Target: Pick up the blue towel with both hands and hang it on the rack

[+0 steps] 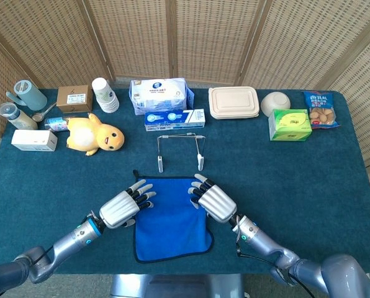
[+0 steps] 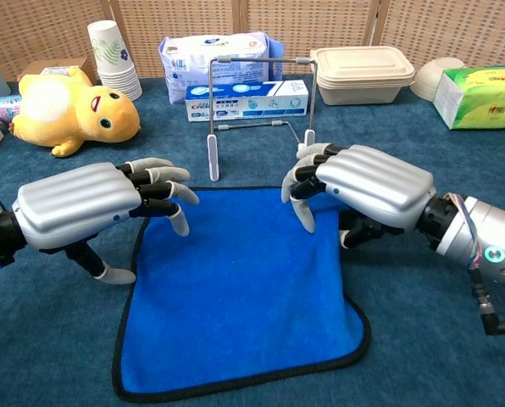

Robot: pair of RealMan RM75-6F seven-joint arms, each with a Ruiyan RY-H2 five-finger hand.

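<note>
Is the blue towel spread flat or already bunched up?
Spread flat. The blue towel lies open on the table with its dark edging visible most of the way round; only the near right corner curves slightly.

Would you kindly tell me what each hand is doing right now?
Left hand: open, fingers spread above the blue towel's far left corner.
Right hand: fingers curved down over the far right corner, gripping the towel's edge.

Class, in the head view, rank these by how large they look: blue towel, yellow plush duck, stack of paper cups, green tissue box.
1. Blue towel
2. Duck
3. Tissue box
4. Paper cups
Duck and tissue box look close, so that order is unsure.
</note>
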